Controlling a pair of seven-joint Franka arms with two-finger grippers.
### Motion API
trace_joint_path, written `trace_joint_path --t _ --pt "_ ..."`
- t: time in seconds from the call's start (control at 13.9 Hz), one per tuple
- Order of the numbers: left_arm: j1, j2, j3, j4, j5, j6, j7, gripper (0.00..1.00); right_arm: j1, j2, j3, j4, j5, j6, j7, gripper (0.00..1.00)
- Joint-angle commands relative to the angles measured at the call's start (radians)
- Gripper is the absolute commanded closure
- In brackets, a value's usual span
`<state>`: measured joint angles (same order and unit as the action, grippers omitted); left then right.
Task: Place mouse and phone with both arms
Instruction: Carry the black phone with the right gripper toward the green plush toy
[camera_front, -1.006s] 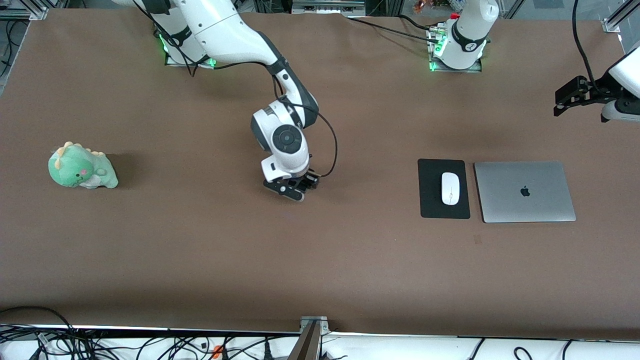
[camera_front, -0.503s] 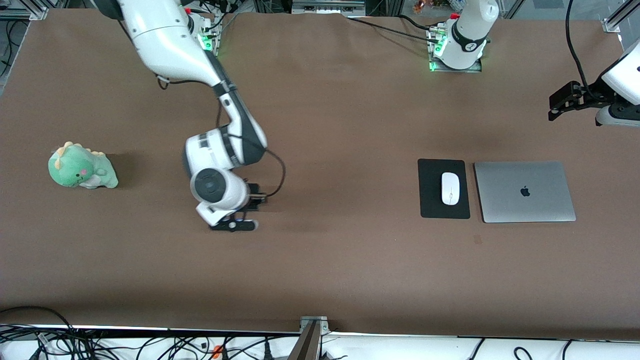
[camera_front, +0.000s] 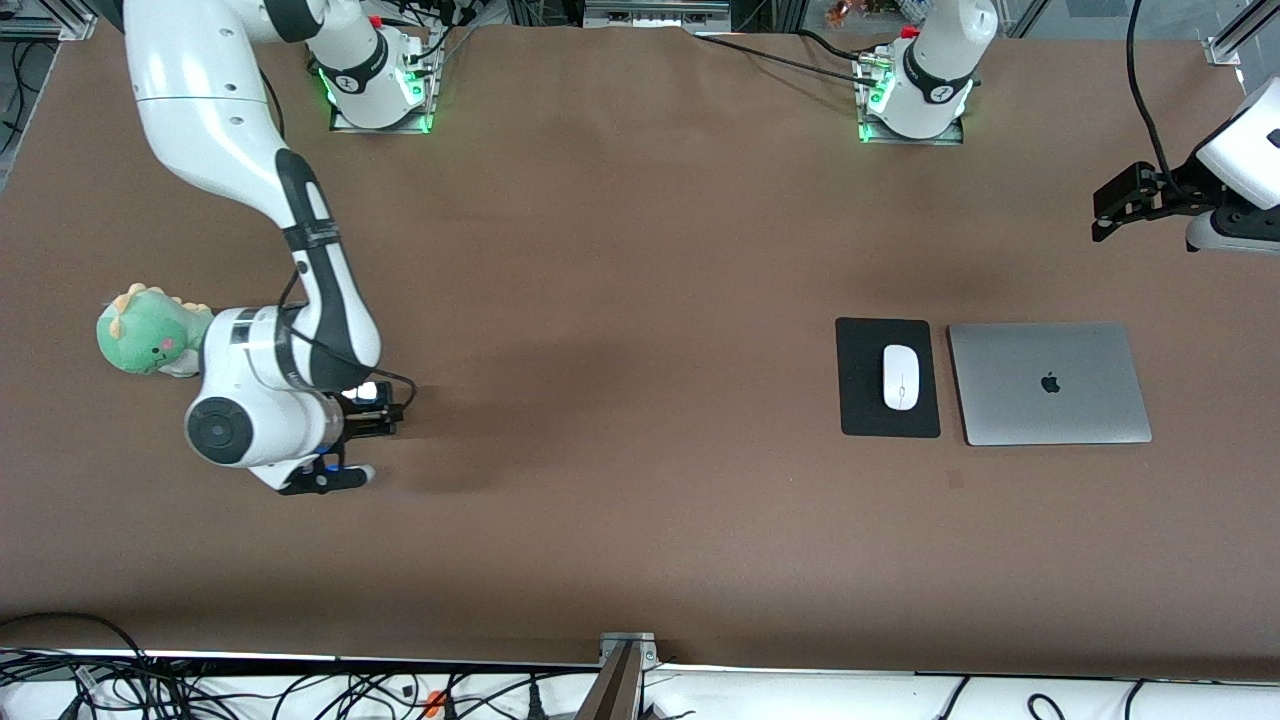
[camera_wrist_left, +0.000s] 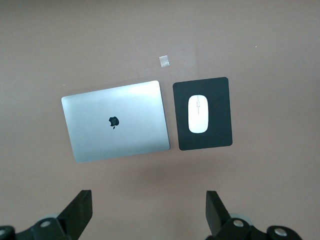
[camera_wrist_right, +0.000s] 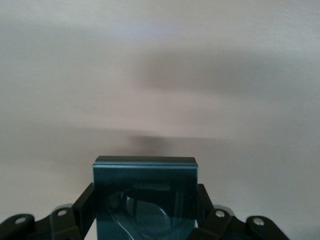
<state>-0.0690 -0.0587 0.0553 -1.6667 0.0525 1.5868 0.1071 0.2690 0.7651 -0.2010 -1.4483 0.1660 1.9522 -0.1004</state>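
A: Starting at the right arm's end of the table, we see the green plush dinosaur (camera_front: 160, 335) lying on the brown table (camera_front: 620, 540); the right arm's wrist covers part of it in the front view.

B: Just beside it we find the right gripper (camera_front: 365, 440), up over bare table near the toy; in the right wrist view its fingers (camera_wrist_right: 84, 207) are clamped on either side of the phone (camera_wrist_right: 145, 197), a dark slab standing upright between them; in the front view we catch only a bright sliver of the phone (camera_front: 364, 391) past the wrist.

A: Moving on toward the left arm's end, we cross a long stretch of table before the black mouse pad (camera_front: 861, 400); the mouse (camera_front: 900, 377) lies flat on it, roughly in its middle, with its long axis running toward the front camera.

B: Just beside the pad, not quite touching, we have the closed silver laptop (camera_front: 1048, 383); a small pale patch (camera_wrist_left: 163, 61) marks the table near both.

A: Last comes the left gripper (camera_front: 1120, 200), hanging high over the table top at that end; from its wrist camera we look straight down on mouse (camera_wrist_left: 198, 114), pad (camera_wrist_left: 220, 135) and laptop (camera_wrist_left: 116, 121); its fingers (camera_wrist_left: 79, 212) stand wide apart with nothing between them.
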Motion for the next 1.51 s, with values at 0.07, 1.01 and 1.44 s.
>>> trace_joint_path --t 0.07,1.01,1.44 --pt "-0.003 0.011 0.003 0.025 -0.023 -0.010 -0.001 0.00 -0.020 -0.188 -0.029 -0.327 -0.008 0.234 -0.088 0.77" --pt "0.005 0.010 0.003 0.025 -0.023 -0.018 0.005 0.00 -0.083 -0.313 -0.090 -0.725 0.119 0.701 -0.255 0.61" --pt "0.009 0.010 0.003 0.025 -0.023 -0.021 0.002 0.00 -0.085 -0.316 -0.087 -0.687 0.142 0.647 -0.289 0.00"
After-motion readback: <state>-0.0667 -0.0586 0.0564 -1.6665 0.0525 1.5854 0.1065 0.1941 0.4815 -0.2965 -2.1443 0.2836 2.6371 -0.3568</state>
